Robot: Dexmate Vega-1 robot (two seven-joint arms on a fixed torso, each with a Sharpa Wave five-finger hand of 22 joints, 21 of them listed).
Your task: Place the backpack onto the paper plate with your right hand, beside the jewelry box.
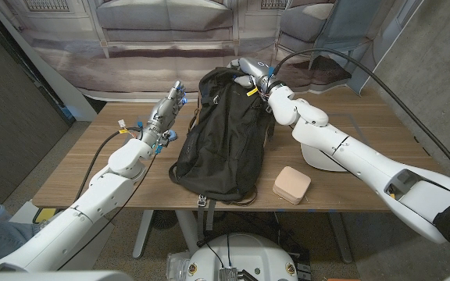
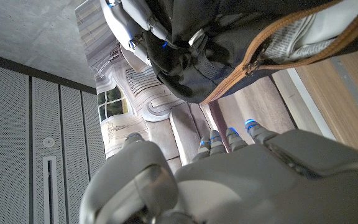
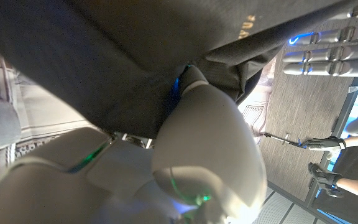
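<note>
Backpack lies long and dark on the wooden counter, its far top end lifted where the right hand has closed on the fabric there; the right wrist view shows that hand's fingers buried in black cloth. Just right of the backpack's near end sits the small pink jewelry box. Beyond the box, to the right of the backpack's middle, a white paper plate shows partly under the right forearm.

Left of the backpack, the left hand is raised off the counter with its fingers held out straight and apart, holding nothing.

The step in hand looks like the grasp and first lift: the top is gripped but most of the bag is on the counter. The next move, as I judge it, calls for raising the whole limp bag clear, carrying it right over the jewelry box without knocking it, and lowering it onto the plate beside the box.
</note>
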